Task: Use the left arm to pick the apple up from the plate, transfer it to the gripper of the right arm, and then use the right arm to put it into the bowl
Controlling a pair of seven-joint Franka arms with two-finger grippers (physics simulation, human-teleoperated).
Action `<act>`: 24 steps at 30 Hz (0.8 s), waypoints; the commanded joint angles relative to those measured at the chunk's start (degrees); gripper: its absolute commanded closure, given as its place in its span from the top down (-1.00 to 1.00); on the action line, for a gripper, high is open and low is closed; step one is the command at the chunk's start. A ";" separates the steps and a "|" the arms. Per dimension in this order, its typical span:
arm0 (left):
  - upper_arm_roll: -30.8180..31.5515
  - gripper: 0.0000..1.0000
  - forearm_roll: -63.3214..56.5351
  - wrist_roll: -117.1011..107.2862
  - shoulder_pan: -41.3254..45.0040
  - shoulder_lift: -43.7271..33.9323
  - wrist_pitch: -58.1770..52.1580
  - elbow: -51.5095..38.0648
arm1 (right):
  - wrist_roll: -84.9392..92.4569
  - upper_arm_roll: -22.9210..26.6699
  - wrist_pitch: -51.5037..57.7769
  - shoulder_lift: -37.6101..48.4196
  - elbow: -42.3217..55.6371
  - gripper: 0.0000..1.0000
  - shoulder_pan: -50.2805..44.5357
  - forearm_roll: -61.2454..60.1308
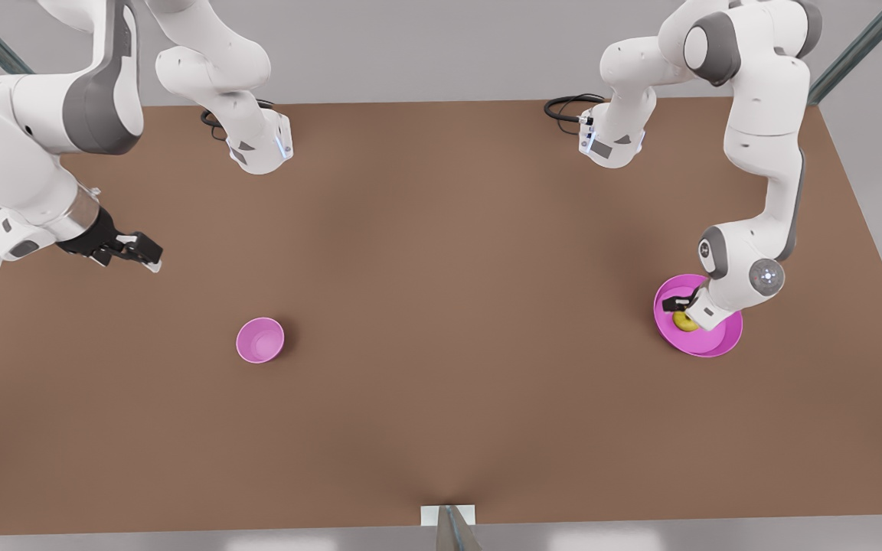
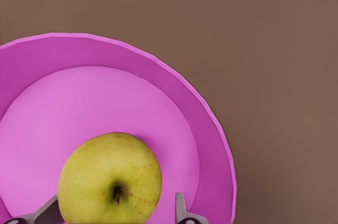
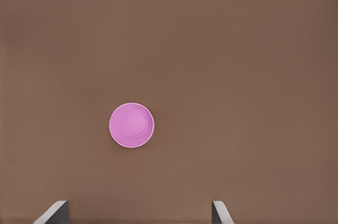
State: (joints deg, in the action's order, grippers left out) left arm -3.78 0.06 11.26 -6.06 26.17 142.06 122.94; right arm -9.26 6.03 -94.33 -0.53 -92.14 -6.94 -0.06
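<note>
Round speckled apple (image 2: 109, 179) on glossy plate (image 2: 211, 129) between parted left end effector (image 2: 113, 214), right end effector (image 1: 135, 249) spread, aloft.

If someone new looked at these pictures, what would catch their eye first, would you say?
Probably the yellow-green apple on the magenta plate at the front view's right, with the left gripper lowered around it, fingers open. Next, the small pink bowl alone on the brown table, the right gripper open above.

You see a yellow-green apple (image 2: 109, 179) with faint brown speckles and a dark stem dimple on the magenta plate (image 2: 211, 145). At lower left of the front view sits a lilac-pink bowl (image 1: 260, 340) on the plain brown table (image 1: 441, 252).
</note>
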 commanded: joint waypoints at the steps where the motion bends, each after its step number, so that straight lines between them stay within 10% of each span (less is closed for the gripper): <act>1: 0.00 1.00 -0.15 3.33 0.00 0.11 3.14 -0.07 | 0.56 0.30 -0.15 0.00 0.03 1.00 -4.13 -0.03; 24: 0.00 0.59 -0.15 3.25 -0.09 1.34 4.28 -0.51 | 0.56 0.48 0.11 0.00 -0.05 1.00 -4.04 -0.21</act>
State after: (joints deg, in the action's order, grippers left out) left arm -3.78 -0.15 13.78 -6.15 27.57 146.36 122.48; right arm -8.87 6.19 -94.26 -0.58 -92.23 -11.91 -0.22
